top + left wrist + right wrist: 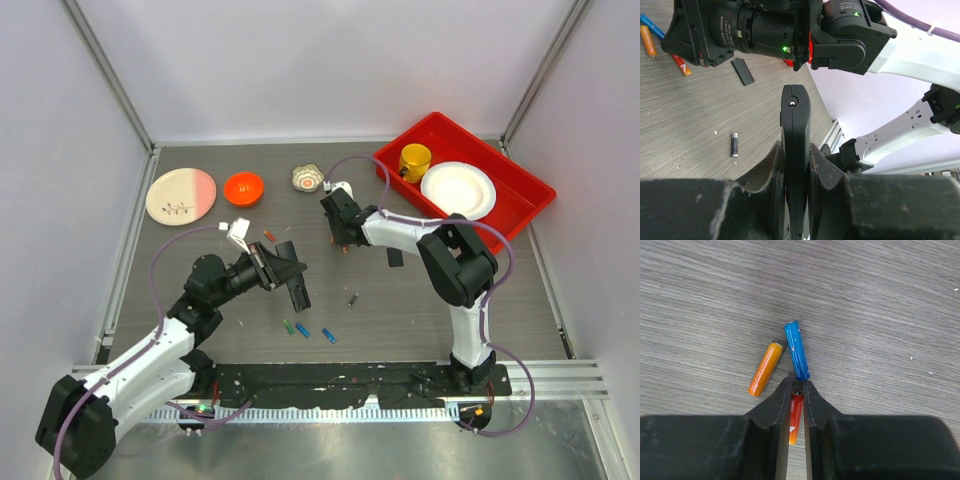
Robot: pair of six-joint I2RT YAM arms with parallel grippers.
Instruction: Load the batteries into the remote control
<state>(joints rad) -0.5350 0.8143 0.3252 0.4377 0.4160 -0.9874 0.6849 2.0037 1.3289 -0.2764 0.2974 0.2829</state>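
remote control (792,115) stands on edge, clamped tight in the left gripper (795,154) over the table (690,125). farther out, the right gripper (796,390) is nearly closed, pinching a red-orange battery (795,415); a blue battery (797,350) and an orange battery (765,369) lie just beyond its tips.

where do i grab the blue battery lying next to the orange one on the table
Pinch the small blue cylindrical battery across its middle, coming straight down from above, fingers on its two long sides. It lies flat on the grey wood-grain table, so only those sides are free. The orange cylindrical battery beside it comes close only at one end, so the middle has room.
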